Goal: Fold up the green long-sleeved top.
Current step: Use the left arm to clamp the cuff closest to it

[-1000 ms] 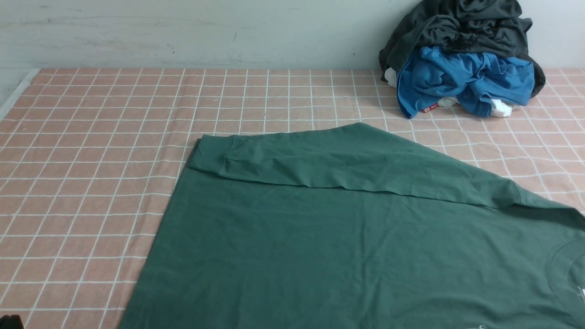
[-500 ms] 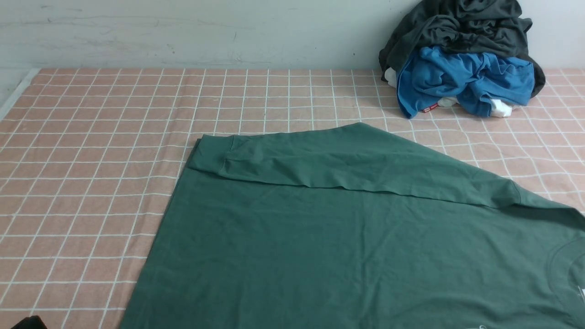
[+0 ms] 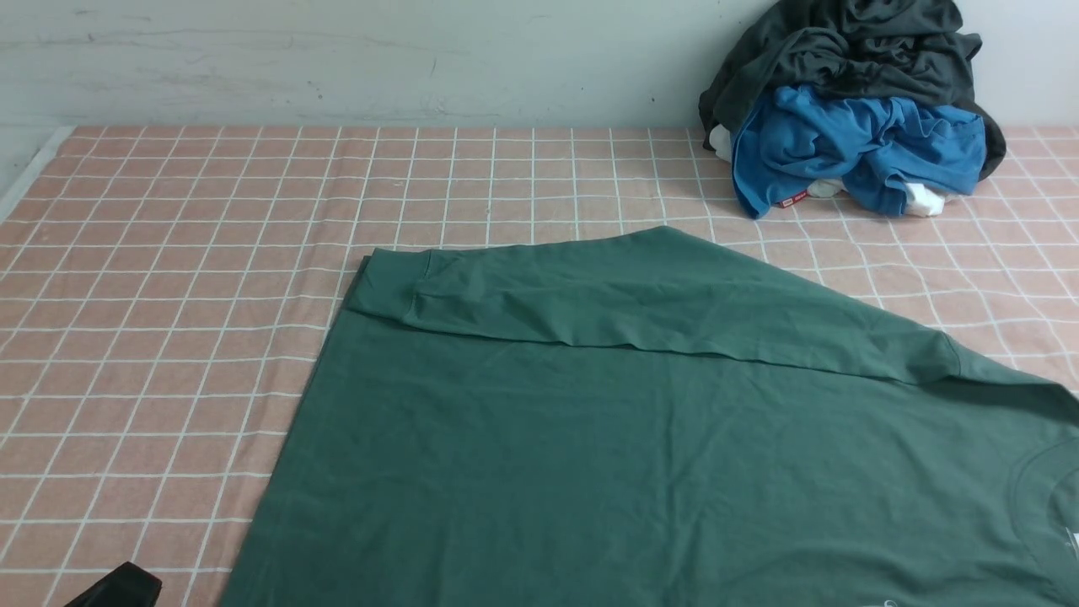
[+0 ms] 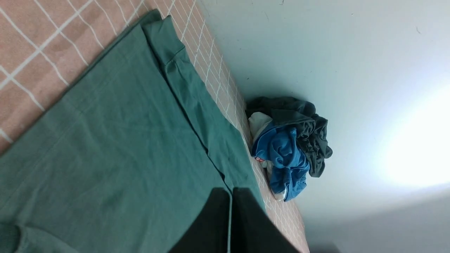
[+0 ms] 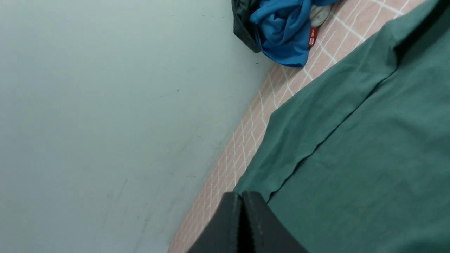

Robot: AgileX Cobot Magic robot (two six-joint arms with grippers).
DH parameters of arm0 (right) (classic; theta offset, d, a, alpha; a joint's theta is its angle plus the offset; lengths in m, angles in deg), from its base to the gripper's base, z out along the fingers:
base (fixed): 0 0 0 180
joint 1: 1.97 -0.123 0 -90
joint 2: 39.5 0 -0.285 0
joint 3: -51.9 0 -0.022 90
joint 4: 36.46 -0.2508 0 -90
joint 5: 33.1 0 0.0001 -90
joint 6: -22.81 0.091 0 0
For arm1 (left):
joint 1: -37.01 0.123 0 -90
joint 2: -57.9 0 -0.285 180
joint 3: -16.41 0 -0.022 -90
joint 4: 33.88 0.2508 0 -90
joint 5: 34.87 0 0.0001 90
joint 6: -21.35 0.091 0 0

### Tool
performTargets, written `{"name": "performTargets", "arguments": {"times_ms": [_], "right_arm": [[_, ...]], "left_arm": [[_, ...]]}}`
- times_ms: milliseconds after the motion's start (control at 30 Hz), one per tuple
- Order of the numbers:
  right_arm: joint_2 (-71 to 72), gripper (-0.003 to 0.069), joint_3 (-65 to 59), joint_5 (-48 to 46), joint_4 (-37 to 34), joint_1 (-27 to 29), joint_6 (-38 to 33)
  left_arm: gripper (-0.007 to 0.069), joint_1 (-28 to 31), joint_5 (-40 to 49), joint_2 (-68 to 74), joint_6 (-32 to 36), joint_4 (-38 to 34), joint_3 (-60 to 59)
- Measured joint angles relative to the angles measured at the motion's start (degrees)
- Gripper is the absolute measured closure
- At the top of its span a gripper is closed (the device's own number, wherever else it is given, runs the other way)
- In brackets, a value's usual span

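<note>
The green long-sleeved top (image 3: 641, 455) lies flat on the checked cloth, its far sleeve (image 3: 590, 295) folded across the body with the cuff (image 3: 383, 282) at the left. The ribbed neck (image 3: 1045, 506) shows at the right edge. The top also shows in the left wrist view (image 4: 116, 140) and the right wrist view (image 5: 369, 158). My left gripper (image 4: 231, 191) is shut and empty, above the top; its tip (image 3: 118, 588) shows at the front left corner. My right gripper (image 5: 241, 194) is shut and empty, above the top, out of the front view.
A pile with a bright blue garment (image 3: 851, 147) and a dark grey garment (image 3: 851, 46) sits at the back right against the wall. The pink checked cloth (image 3: 169, 278) covers the table. The wall (image 3: 379, 59) runs along the far edge.
The left gripper's dark tip has come further into the front view at the bottom left, moving right and up. The top has not moved.
</note>
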Motion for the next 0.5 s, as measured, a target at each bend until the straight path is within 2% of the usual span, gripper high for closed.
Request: {"name": "performTargets", "arguments": {"times_ms": [267,433,500], "right_arm": [[0.0,0.0674,0.0,0.7,-2.1,0.0,-4.4],[0.0,0.0674,0.0,0.8,-2.6,0.0,-8.2],[0.0,0.0674,0.4,1.0,-2.6,0.0,-13.4]], "left_arm": [[0.0627,0.0,0.0,0.0,2.0,-2.6,0.0],[0.0627,0.0,0.0,0.0,12.1,-3.3,3.8],[0.0627,0.0,-0.1,0.0,20.1,-3.8,7.5]]}}
